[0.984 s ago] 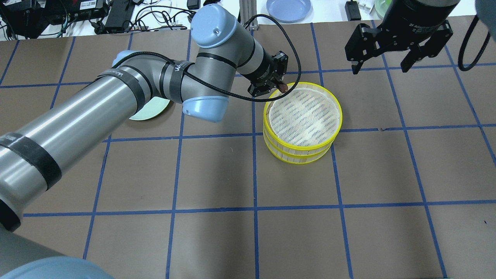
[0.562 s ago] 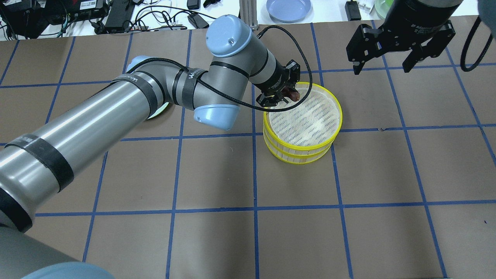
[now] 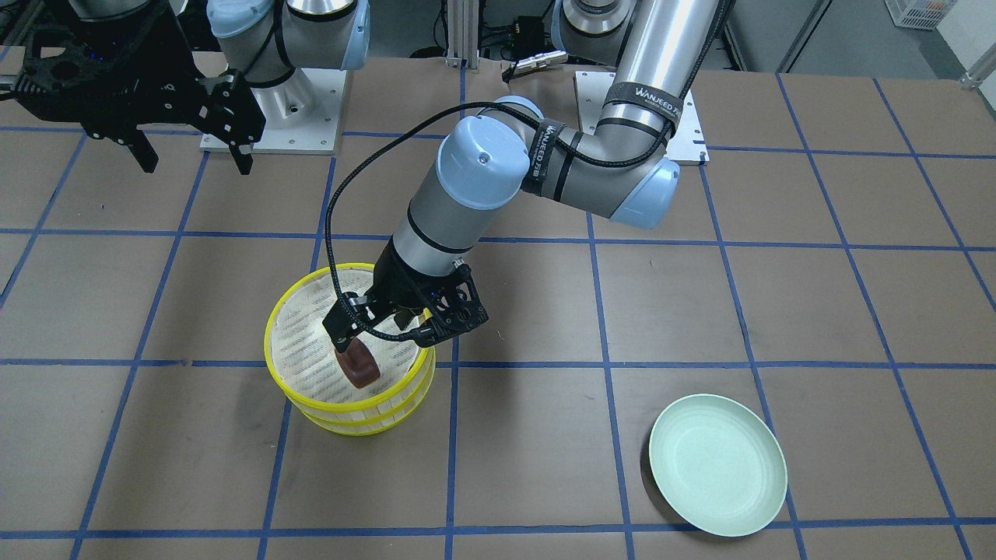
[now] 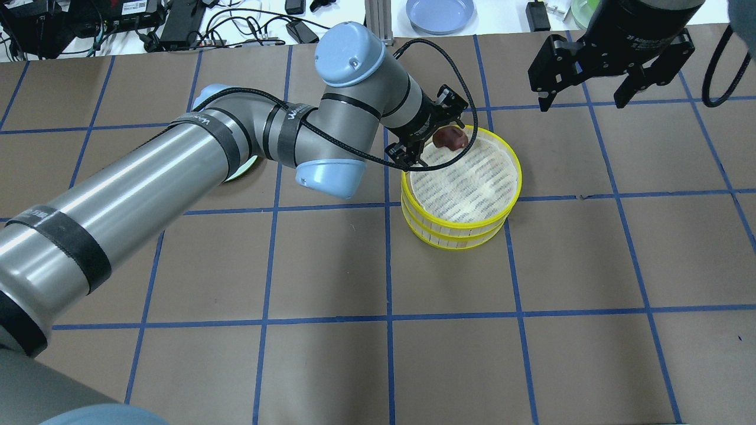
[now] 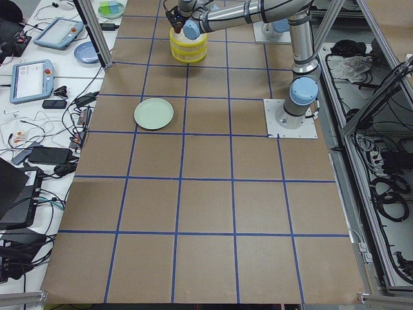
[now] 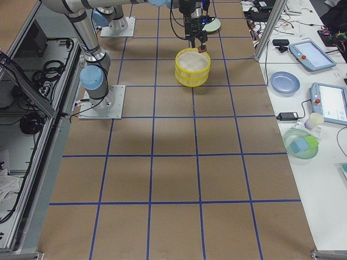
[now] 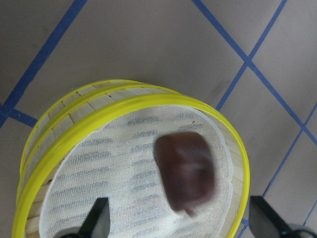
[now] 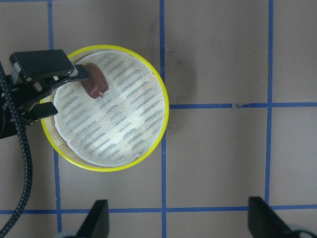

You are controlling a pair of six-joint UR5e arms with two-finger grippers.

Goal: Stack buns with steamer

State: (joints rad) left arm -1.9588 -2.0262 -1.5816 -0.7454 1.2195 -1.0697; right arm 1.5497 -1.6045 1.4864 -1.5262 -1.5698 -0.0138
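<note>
The steamer's two yellow-rimmed tiers (image 4: 462, 225) stand stacked on the table. They also show in the front view (image 3: 350, 406) and the right wrist view (image 8: 165, 111). The dark reddish-brown bun (image 4: 450, 139) is falling into the top tier towards the white liner, near the rim. It is blurred in the left wrist view (image 7: 185, 173) and clear in the front view (image 3: 357, 367). My left gripper (image 4: 434, 133) hangs over that edge with its jaws spread wide, free of the bun. My right gripper (image 4: 579, 103) is open and empty, high above the table. The pale cream bun does not show.
A pale green plate (image 3: 716, 467) lies on the table on my left side, partly under the left arm in the overhead view (image 4: 237, 173). A blue plate (image 4: 440, 13) and cables lie beyond the far table edge.
The left gripper moved right over the steamer's top tier with the brown bun, then opened. The bun left the jaws and is now falling into the top tier. The right arm stayed put.
</note>
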